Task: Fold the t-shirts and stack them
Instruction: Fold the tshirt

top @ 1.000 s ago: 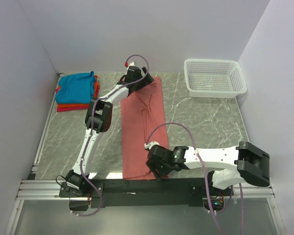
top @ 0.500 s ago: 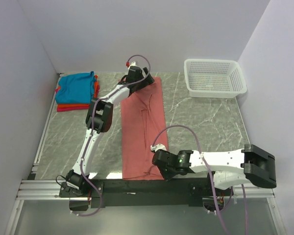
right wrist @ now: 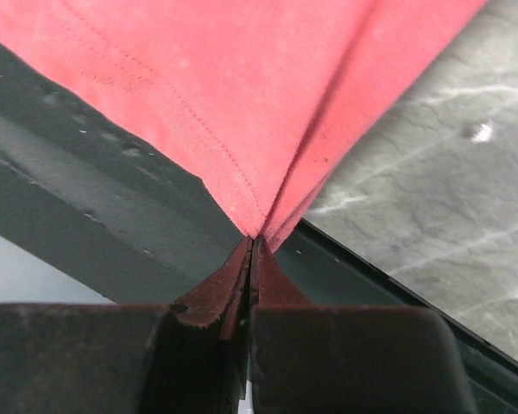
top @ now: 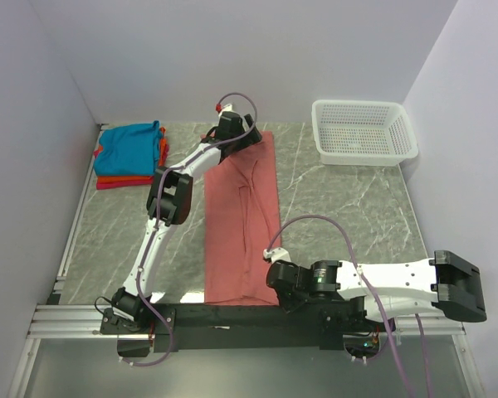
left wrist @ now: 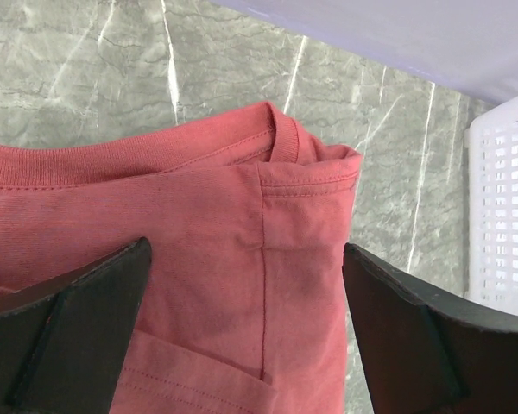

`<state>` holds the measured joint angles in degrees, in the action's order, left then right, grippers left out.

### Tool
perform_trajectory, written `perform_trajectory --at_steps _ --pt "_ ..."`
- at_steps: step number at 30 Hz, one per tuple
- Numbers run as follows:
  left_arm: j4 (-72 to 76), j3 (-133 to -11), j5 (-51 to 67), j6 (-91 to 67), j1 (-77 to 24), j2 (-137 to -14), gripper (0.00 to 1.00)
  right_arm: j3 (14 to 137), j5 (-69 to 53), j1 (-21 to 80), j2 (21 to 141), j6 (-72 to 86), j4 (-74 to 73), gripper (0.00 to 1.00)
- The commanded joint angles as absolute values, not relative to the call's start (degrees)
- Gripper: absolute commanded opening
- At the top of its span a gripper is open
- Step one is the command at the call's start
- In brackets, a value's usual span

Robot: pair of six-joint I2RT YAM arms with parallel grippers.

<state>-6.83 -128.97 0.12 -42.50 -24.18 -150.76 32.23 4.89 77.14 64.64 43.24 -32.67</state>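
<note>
Right gripper point(right wrist: 250, 252) pinches a corner of the pink shirt point(right wrist: 198, 78), clear only from its wrist view; left gripper point(left wrist: 246, 250) gapes wide above the collar point(left wrist: 198, 148).

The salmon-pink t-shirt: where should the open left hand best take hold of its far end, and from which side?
Probably the folded corner beside the collar of the salmon-pink t-shirt, coming down from above with the left hand straddling the far edge. The layers there lie flat and stacked, and the right hand pinches the near corner on that side.
</note>
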Motion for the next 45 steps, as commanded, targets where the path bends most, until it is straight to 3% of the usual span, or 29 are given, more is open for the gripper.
perform_trajectory --at_steps 1,3,5,6,9,13,17,20,26,30,34,38,45 --pt "-9.58 -131.04 -1.32 -39.20 -23.99 -151.61 0.99 32.34 5.36 78.13 63.29 45.96 -37.09 0.00" --pt "-9.76 -130.70 0.69 -38.41 -24.08 -149.77 0.99 33.04 5.80 78.22 62.67 45.88 -37.00 0.11" --pt "-9.67 -129.29 1.84 -37.88 -24.61 -146.53 0.99 34.79 6.59 78.14 62.05 45.97 -37.26 0.32" --pt "-9.67 -128.59 2.28 -37.27 -24.78 -145.21 0.99 35.33 7.03 78.13 61.88 45.79 -37.44 0.47" --pt "-10.98 -128.49 3.69 -36.30 -25.49 -139.76 0.99 37.44 9.13 78.22 59.78 45.53 -38.49 0.62" --pt "-14.32 -127.36 4.04 -35.24 -26.89 -129.85 0.99 39.72 15.18 78.05 56.78 46.84 -39.99 0.73" --pt "-14.59 -117.80 6.24 -36.47 -27.86 -118.33 1.00 40.61 20.47 77.78 53.80 50.00 -40.08 0.96" --pt "-17.57 -106.12 3.09 -40.14 -28.91 -107.87 0.99 38.68 21.27 77.00 51.95 51.59 -37.63 0.97" --pt "-15.56 -65.04 -5.43 -51.39 -34.09 -82.30 0.99 35.77 20.57 74.36 50.89 51.85 -36.38 0.97" --pt "-24.58 -51.55 -9.13 -59.31 -38.84 -69.90 0.99 32.70 18.12 70.50 50.89 55.71 -35.43 0.97" --pt "-31.63 -40.63 -7.22 -67.66 -46.40 -59.43 0.99 28.14 10.48 67.51 49.92 54.94 -29.19 0.93" --pt "-35.59 -32.54 -0.54 -76.17 -50.27 -56.43 0.99 26.55 7.56 67.41 50.01 54.23 -28.21 0.74" --pt "-38.76 -29.01 2.19 -78.93 -53.26 -57.48 0.96 22.86 2.55 67.32 52.03 57.82 -23.22 0.69"
